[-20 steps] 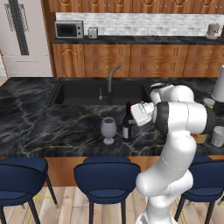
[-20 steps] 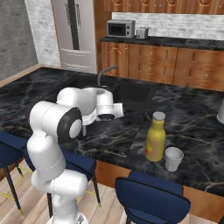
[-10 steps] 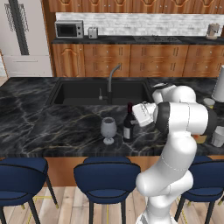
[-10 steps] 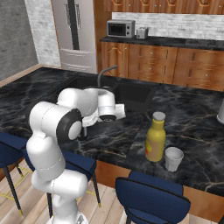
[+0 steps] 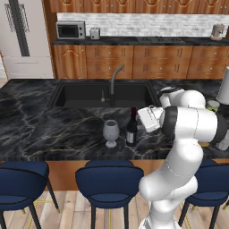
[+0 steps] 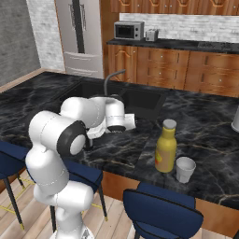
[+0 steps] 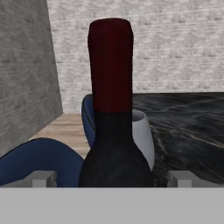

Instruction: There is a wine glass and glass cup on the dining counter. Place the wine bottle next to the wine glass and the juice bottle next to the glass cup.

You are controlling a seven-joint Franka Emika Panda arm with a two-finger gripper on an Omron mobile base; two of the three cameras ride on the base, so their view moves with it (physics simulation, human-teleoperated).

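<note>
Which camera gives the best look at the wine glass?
The left base view: the whole wine glass stands clear beside the wine bottle. In the hand view the bottle covers most of it.

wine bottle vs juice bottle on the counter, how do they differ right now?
Colour: the wine bottle is dark with a red-capped neck; the juice bottle is yellow with a pale cap.
Neighbour: the wine bottle stands beside the stemmed wine glass; the juice bottle stands beside the stemless glass cup.
Robot: the hand is at the wine bottle; the juice bottle stands free of it.
Shared: both are upright on the counter.
</note>
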